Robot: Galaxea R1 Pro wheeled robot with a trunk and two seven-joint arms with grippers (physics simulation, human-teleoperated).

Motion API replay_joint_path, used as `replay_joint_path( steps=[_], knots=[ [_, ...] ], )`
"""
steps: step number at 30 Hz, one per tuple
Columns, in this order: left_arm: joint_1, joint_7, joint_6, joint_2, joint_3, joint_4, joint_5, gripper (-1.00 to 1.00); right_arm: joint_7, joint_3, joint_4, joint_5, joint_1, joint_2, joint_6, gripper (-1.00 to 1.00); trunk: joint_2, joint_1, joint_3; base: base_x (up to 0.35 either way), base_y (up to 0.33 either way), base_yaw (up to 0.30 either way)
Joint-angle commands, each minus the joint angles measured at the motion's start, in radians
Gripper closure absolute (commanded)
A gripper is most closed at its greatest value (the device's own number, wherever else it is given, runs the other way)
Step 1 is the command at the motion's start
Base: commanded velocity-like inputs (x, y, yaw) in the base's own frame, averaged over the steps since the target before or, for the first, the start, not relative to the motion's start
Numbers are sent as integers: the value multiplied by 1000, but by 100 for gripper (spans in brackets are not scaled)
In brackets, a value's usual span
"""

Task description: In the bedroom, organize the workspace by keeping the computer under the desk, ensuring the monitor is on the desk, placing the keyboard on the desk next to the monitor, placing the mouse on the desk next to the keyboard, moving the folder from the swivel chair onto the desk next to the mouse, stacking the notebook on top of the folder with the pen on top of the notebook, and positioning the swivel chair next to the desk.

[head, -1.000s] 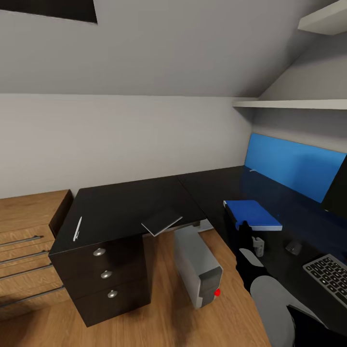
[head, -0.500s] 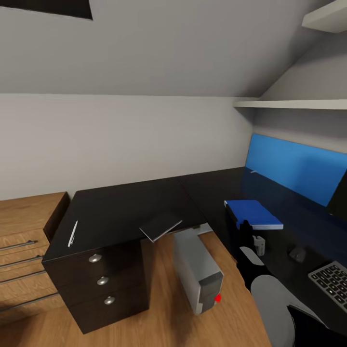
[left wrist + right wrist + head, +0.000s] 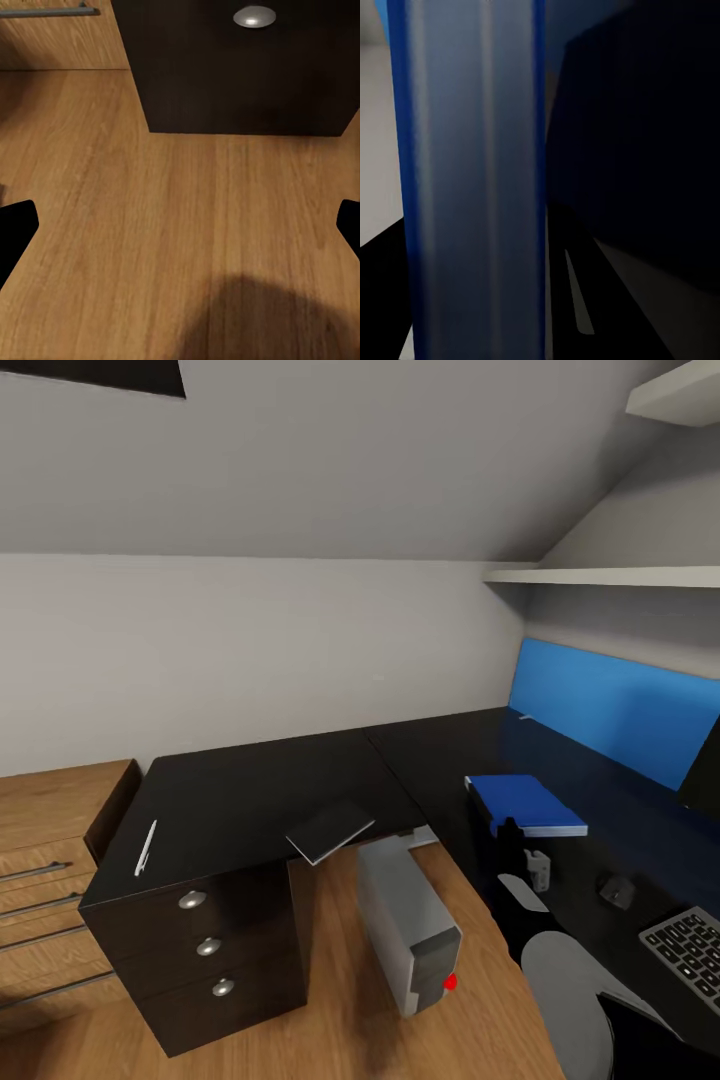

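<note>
The blue folder [image 3: 527, 805] is held above the desk [image 3: 250, 790], with the right gripper [image 3: 509, 838] gripping its near edge. The notebook [image 3: 330, 831] is hanging over the desk's front edge, and the left gripper's [image 3: 180, 225] fingers are spread wide over bare floor [image 3: 180, 247].

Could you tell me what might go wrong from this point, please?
The notebook overhangs the desk edge above the computer; a clumsy grasp might tip it to the floor. The thin pen lies near the far edge and could roll off. Reaching across, the right arm might nudge the mouse.
</note>
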Motion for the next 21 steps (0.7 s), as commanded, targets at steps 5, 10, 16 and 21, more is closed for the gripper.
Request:
replay_joint_path(
  steps=[5,10,16,21],
  knots=[
    [0,3,-3,0,-7,0,6,-100,-27,-11,3,-30,0,0,3,100,0,0,-1,0,0,0],
    [0,3,-3,0,-7,0,6,-100,-27,-11,3,-30,0,0,3,100,0,0,-1,0,0,0],
    [0,3,-3,0,-7,0,6,-100,-28,-12,2,-30,0,-1,3,100,0,0,-1,0,0,0],
    [0,3,-3,-1,-7,0,6,-100,-28,-13,1,-30,0,-5,3,100,0,0,-1,0,0,0]
  ],
)
